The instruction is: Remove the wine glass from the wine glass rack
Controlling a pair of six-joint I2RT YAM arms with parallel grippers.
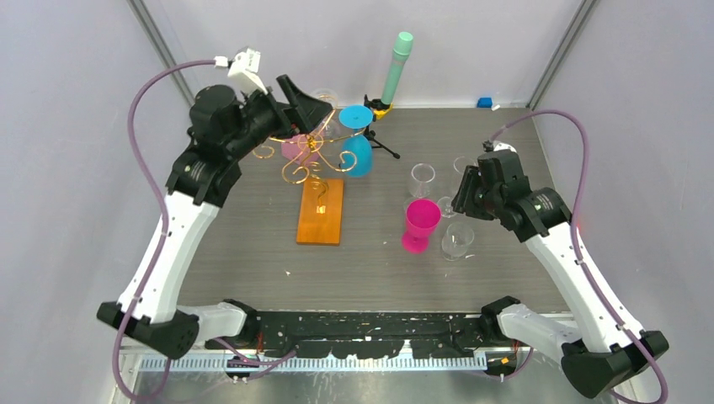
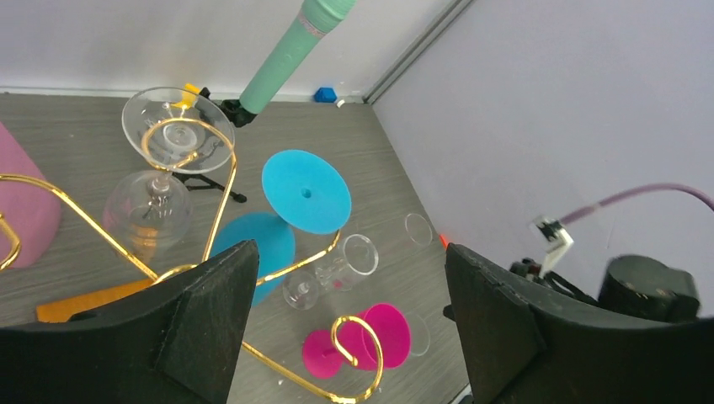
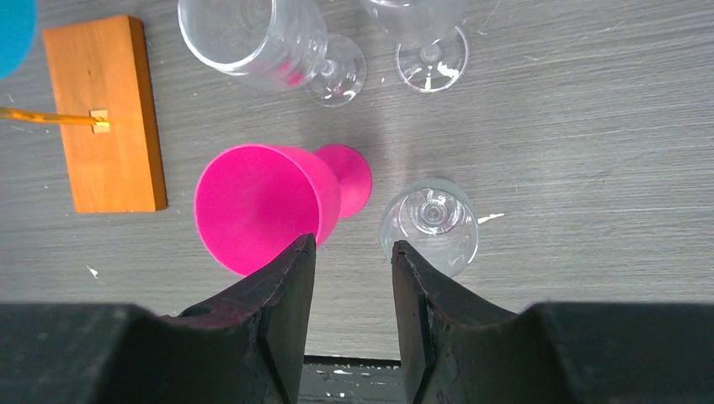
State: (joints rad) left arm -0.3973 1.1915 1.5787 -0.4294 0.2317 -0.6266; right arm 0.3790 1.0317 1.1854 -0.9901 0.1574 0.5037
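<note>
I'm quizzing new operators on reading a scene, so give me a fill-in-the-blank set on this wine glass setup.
The blue wine glass hangs upside down from the gold wire ___. The magenta wine glass stands ___ on the table. The left claw has its jaws ___, with nothing held between them.
Missing words: rack; upright; open.
</note>
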